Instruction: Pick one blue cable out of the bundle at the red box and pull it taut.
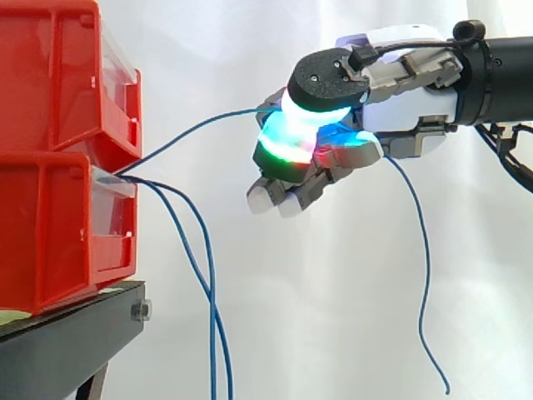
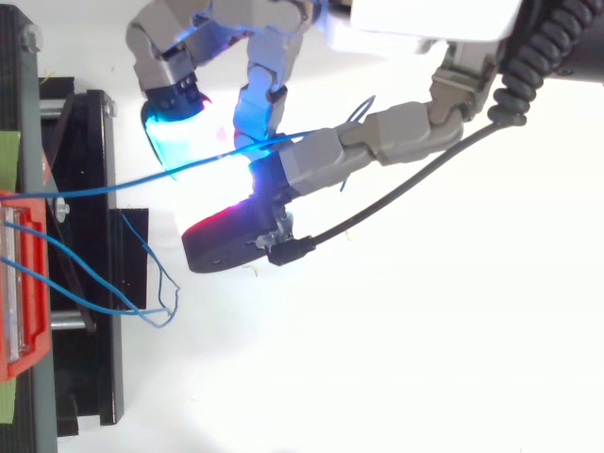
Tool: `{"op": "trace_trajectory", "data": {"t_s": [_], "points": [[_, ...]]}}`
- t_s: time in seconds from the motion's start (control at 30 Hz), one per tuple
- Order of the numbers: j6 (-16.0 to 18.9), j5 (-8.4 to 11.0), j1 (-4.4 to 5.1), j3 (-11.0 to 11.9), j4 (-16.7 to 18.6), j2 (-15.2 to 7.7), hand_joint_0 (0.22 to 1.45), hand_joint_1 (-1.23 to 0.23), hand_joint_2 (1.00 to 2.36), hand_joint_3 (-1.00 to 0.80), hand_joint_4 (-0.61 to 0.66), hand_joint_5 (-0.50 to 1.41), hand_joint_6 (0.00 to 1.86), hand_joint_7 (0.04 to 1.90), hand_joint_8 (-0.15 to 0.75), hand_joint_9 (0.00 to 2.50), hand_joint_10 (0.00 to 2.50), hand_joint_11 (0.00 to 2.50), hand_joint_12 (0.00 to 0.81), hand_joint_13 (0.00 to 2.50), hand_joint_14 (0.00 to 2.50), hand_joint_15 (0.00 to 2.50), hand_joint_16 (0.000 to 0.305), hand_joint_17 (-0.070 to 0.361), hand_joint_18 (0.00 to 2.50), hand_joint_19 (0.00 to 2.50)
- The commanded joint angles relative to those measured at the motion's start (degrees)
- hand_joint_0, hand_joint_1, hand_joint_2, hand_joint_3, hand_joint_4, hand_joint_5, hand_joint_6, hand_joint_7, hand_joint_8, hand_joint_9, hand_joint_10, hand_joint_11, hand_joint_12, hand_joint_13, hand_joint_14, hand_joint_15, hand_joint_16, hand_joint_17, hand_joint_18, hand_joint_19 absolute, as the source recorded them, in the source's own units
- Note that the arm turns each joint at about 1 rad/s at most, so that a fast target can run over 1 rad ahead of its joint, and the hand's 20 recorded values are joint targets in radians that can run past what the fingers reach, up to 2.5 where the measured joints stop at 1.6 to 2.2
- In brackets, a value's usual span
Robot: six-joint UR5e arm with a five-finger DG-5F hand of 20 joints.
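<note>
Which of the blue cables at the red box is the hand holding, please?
The upper cable, which rises from the red box to the hand and is pinched there. The other cables droop down beside the stand.

The side view is bright and even; the white curtain (image 1: pixel 316 317) is softly lit, with faint grey folds and no hard shadow; the red bins (image 1: pixel 58 225) at the left are darker in their hollows. In the top view the white surface (image 2: pixel 425 359) under the hand (image 2: pixel 321 160) is burnt out; the glowing pads (image 2: pixel 170 132) spread cyan glare; the black stand (image 2: pixel 94 377) at the left is dark.
</note>
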Motion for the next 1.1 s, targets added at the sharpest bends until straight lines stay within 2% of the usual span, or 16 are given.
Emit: {"op": "trace_trajectory", "data": {"t_s": [0.0,0.27,0.77,1.07], "points": [[-0.3,0.44,0.00,0.1,0.0,0.0,0.60,-0.80,1.02,-0.21,0.23,-0.05,0.75,1.21,0.382,1.33,0.02,1.25,0.367,0.65,0.01,0.29,0.047,0.106,0.59,0.30],[-2.2,1.49,0.09,0.2,0.0,0.7,0.60,-0.79,1.02,-0.21,0.22,-0.06,0.75,1.19,0.376,1.33,0.02,1.26,0.369,0.66,0.01,0.28,0.047,0.106,0.59,0.29],[-3.1,1.40,0.09,0.2,0.2,0.7,0.61,-0.80,1.02,-0.26,0.23,-0.06,0.75,1.18,0.379,1.34,0.02,1.30,0.371,0.66,0.01,0.29,0.047,0.106,0.59,0.30],[-5.8,1.49,0.09,0.2,0.2,1.0,0.61,-0.83,1.02,-0.29,0.23,-0.07,0.76,1.18,0.384,1.34,0.02,1.32,0.372,0.66,0.01,0.29,0.047,0.106,0.59,0.30]]}}
